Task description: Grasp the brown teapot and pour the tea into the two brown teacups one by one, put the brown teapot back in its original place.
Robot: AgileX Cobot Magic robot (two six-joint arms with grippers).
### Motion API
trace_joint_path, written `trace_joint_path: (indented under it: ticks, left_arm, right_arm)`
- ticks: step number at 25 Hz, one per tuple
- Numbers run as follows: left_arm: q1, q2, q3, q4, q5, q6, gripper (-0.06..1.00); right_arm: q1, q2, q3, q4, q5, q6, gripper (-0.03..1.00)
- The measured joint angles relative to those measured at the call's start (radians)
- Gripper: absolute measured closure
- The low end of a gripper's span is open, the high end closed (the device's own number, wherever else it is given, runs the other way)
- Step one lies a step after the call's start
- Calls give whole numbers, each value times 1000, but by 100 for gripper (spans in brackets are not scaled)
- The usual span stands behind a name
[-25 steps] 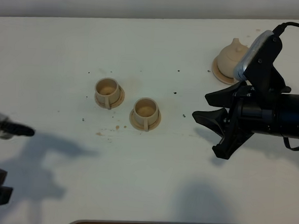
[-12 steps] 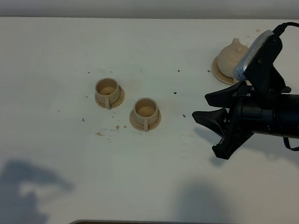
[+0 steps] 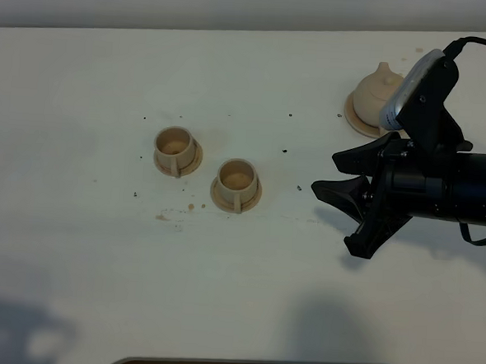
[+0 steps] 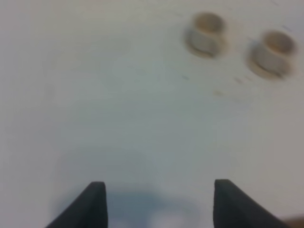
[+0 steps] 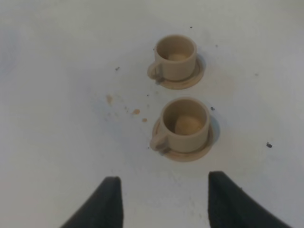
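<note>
Your left arm has left the overhead view, where it sat at the lower left edge a second ago. Only its soft shadow now lies on the white tabletop (image 3: 109, 75). Your right arm has barely shifted.

The left gripper (image 4: 159, 185) has its two dark fingers spread wide with nothing between them. It hangs over bare table, and the cups are blurred and well off from it.

The right gripper (image 3: 326, 175) also stands agape and empty. It points toward the two small pale-tan cylindrical teacups, and in its wrist view the fingers (image 5: 113, 199) frame the nearer cup (image 5: 185, 121) without touching it. The farther cup (image 5: 175, 52) sits just beyond. Each cup stands upright on its own small matching saucer with its handle turned sideways. You cannot tell from these views whether either cup holds liquid.

The small round pale-tan teapot (image 3: 376, 91), with its knobbed lid on, rests on the flat round pale-tan saucer disc (image 3: 352, 114) at the far right of the table. It is behind the right arm and partly hidden by the wrist camera housing (image 3: 418, 85).

A few tan drips and dark specks (image 3: 162, 218) dot the table near the cups.
</note>
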Motion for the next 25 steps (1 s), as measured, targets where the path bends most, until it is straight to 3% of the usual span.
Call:
trace_joint_path:
  ticks: [4, 7, 14, 19, 22, 25]
  left_arm:
    - [177, -49, 0, 1, 0, 0, 45]
    - [242, -72, 0, 2, 4, 0, 45]
    - [254, -72, 0, 2, 5, 0, 45]
    - [254, -72, 0, 2, 5, 0, 45]
    - [254, -72, 0, 2, 6, 0, 45]
    - [254, -72, 0, 2, 6, 0, 45]
  right_arm:
    - [2, 0, 0, 2, 6, 12, 53]
    - [3, 0, 0, 5, 17, 14, 53]
    - [3, 1, -1, 82, 20, 14, 53]
    - [3, 3, -61, 169, -90, 41, 53]
    - [3, 31, -136, 130, -170, 149, 53]
    - [3, 97, -234, -14, -212, 363, 53]
